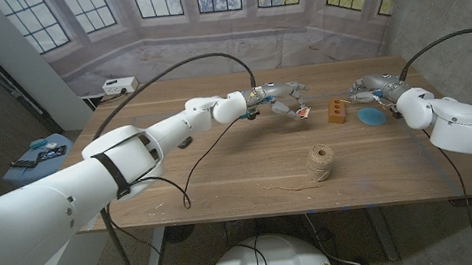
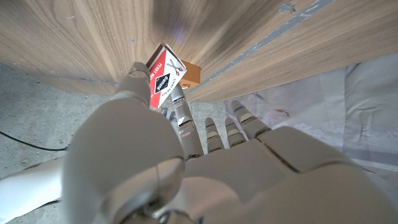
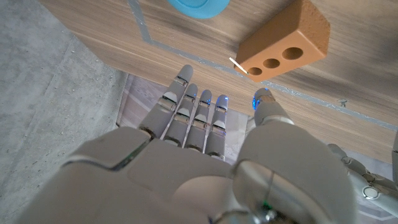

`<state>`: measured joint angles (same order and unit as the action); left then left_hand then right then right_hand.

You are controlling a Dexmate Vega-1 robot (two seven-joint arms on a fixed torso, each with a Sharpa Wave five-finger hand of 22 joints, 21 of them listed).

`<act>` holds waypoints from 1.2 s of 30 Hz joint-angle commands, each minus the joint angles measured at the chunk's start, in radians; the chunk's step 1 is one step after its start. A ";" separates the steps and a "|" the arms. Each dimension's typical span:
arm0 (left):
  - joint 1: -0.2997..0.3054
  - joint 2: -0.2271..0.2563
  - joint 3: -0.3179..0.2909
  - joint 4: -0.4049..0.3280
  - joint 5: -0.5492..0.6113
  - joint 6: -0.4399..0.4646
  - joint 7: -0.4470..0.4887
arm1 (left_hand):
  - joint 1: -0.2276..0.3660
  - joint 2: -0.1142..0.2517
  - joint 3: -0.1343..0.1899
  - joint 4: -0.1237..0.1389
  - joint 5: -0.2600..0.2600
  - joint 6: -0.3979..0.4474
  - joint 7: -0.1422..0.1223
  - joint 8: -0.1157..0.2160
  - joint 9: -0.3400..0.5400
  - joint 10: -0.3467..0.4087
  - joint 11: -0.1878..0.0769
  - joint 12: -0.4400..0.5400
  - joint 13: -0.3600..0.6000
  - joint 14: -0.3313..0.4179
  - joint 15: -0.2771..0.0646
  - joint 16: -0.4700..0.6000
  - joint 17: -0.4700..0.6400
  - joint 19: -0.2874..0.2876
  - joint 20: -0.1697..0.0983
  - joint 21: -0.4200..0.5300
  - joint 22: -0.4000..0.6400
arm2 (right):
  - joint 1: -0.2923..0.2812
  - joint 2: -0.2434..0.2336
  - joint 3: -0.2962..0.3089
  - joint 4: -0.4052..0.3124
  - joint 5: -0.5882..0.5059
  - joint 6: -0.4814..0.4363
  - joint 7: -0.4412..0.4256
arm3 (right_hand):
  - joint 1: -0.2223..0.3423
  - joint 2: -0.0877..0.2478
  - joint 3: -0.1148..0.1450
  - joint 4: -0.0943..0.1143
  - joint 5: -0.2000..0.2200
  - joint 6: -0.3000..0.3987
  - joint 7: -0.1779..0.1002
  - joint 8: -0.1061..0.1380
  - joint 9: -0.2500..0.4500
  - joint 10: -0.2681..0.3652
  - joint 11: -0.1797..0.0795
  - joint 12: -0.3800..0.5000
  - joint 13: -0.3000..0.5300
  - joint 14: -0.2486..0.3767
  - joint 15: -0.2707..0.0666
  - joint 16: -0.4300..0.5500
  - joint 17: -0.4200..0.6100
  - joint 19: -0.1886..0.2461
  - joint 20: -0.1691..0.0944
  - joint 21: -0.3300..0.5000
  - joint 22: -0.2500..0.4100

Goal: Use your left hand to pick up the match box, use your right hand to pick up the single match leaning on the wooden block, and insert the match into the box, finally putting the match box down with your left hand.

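My left hand (image 1: 278,96) is stretched over the middle of the table and pinches a red and white match box (image 1: 303,112). In the left wrist view the match box (image 2: 165,74) sits between the thumb and fingers of the left hand (image 2: 168,162), lifted off the wood. Just right of it stands the wooden block (image 1: 336,109) with round holes. A single pale match (image 3: 237,65) leans on the wooden block (image 3: 286,42). My right hand (image 1: 367,89) hovers behind and right of the block. The right hand (image 3: 205,130) has straight, spread fingers and holds nothing.
A blue disc (image 1: 370,115) lies right of the block, close to my right wrist. A spool of twine (image 1: 319,161) stands nearer the front edge with a loose strand trailing left. A white outlet box (image 1: 119,85) sits at the far left corner. Black cables cross the table.
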<state>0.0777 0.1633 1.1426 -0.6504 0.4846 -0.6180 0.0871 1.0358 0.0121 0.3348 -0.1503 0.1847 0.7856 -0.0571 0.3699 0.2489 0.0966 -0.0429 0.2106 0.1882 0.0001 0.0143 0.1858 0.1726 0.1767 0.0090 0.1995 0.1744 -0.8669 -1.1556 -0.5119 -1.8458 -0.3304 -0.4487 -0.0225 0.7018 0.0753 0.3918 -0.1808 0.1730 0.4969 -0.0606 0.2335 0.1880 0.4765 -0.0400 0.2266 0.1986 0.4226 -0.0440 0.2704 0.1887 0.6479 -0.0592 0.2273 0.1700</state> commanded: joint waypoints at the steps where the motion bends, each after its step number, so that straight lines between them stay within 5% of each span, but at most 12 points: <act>1: -0.027 -0.054 0.029 0.111 -0.028 -0.044 0.029 | -0.005 0.009 -0.004 0.004 -0.002 0.003 0.008 0.005 0.004 0.009 -0.001 0.000 0.006 0.009 0.003 -0.002 0.003 -0.001 0.001 -0.001 0.003 | 0.020 0.003 -0.014 -0.002 -0.050 -0.022 0.042 | 0.013 -0.003 -0.007 0.001 0.001 0.008 0.000 0.004 0.005 0.008 0.000 0.008 0.001 0.007 -0.067 0.006 0.004 0.012 -0.002 0.004 0.003; 15: -0.055 -0.103 0.074 0.211 -0.065 -0.066 0.050 | -0.004 0.011 -0.005 0.003 -0.002 0.002 0.009 0.006 0.005 0.010 0.000 -0.001 0.006 0.011 0.003 -0.001 0.003 -0.001 0.001 -0.001 0.003 | 0.046 0.005 -0.038 0.002 -0.111 -0.032 0.091 | 0.031 -0.007 -0.012 0.004 0.002 0.025 -0.003 0.005 0.006 0.024 -0.004 0.008 0.002 0.021 -0.073 0.008 0.005 0.027 -0.006 0.005 0.004; 36: -0.049 -0.088 0.083 0.195 -0.097 -0.057 0.043 | -0.002 0.014 -0.008 0.002 -0.002 0.002 0.010 0.006 0.006 0.012 0.001 -0.001 0.006 0.011 0.003 -0.002 0.003 -0.001 0.002 -0.001 0.003 | 0.144 0.074 -0.102 0.109 -0.227 0.034 0.138 | 0.091 -0.026 -0.024 0.003 0.005 0.091 -0.022 0.016 0.007 0.085 -0.024 0.016 0.004 0.079 -0.105 0.023 0.007 0.081 -0.025 0.013 0.005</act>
<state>0.0261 0.0718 1.2234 -0.4550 0.4008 -0.6796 0.1316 1.0304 0.0172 0.3306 -0.1461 0.1847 0.7803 -0.0520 0.3698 0.2536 0.1001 -0.0393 0.2107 0.1881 0.0036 0.0179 0.1858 0.1726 0.1768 0.0089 0.1995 0.1744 -0.7688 -1.1153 -0.5849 -1.7877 -0.5041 -0.4427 0.0941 0.7798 0.0498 0.3723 -0.1778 0.1730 0.5782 -0.0811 0.2413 0.1935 0.5500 -0.0634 0.2345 0.1984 0.4871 -0.0450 0.2857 0.1933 0.7193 -0.0696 0.2331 0.1699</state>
